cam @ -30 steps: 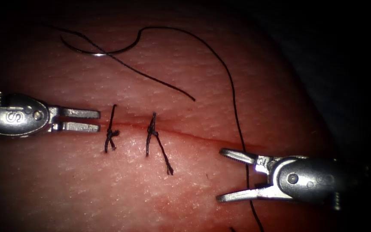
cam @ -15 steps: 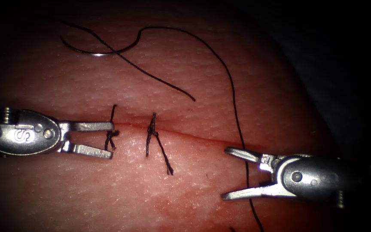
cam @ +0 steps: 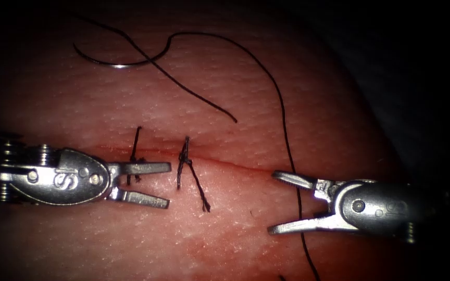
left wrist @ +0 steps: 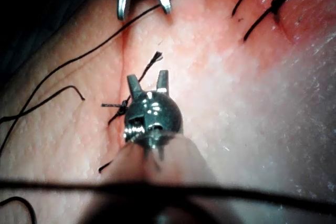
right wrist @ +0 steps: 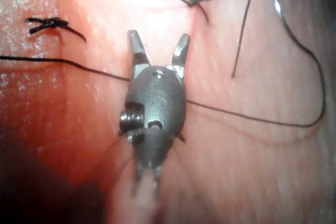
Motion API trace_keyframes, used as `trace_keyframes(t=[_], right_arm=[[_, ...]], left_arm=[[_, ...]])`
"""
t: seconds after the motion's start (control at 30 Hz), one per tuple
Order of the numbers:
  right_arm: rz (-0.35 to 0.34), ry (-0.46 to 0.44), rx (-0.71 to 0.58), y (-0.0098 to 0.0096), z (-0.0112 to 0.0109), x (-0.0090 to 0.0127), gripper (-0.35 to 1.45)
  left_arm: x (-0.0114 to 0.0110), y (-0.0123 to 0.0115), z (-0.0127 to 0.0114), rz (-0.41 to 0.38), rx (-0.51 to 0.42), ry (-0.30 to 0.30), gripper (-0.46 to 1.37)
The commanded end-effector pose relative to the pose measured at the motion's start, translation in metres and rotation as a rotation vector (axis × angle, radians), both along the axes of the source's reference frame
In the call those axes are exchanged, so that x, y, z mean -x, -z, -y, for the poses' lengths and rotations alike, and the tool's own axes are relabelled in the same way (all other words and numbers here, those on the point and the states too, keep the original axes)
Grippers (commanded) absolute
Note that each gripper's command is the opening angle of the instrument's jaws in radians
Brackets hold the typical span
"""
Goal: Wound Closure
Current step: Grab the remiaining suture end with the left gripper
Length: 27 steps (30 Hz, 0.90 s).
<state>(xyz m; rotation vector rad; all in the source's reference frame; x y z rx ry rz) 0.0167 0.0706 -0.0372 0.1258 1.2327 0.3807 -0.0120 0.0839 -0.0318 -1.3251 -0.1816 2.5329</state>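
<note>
Endoscope view: needle [cam: 111,61] lies free crosswise, ends pointing up.

Layout over the tissue [cam: 246,93]: tools at either end of the cut [cam: 235,164], needle [cam: 115,61] lying loose behind.

The cut runs left to right across the tissue. Two knots sit on it: the left knot [cam: 135,158] partly under the left tool [cam: 165,184], whose spread jaws both lie in front of the cut; the second knot [cam: 185,160] just right of those tips. The right tool [cam: 279,203], jaws apart, lies at the cut's right end, holding nothing. The needle rests flat on the tissue behind the cut, well apart from both tools. The thread [cam: 282,114] runs from it rightward, then forward between the right tool's jaws.
</note>
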Motion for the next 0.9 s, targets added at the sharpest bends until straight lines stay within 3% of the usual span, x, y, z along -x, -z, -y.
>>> trace_keyframes(t=[0.03, 0.67, 0.83, 0.9], right_arm=[[-0.003, 0.007, -0.002, 0.0, 0.0, 0.0, 1.34], [-0.004, 0.009, -0.001, -0.0001, 0.0001, 0.0002, 1.35], [-0.004, 0.009, -0.001, 0.0, 0.0002, 0.0002, 1.35], [-0.004, 0.009, -0.001, 0.0, 0.0002, 0.0002, 1.34]], left_arm=[[0.0004, 0.0001, 0.0002, -0.009, 0.012, -0.009, 0.28], [0.0043, -0.0007, 0.0014, -0.046, 0.026, -0.062, 0.34], [0.0045, -0.0008, 0.0014, -0.039, 0.026, -0.068, 0.31], [0.0044, -0.0008, 0.0011, -0.038, 0.026, -0.07, 0.22]])
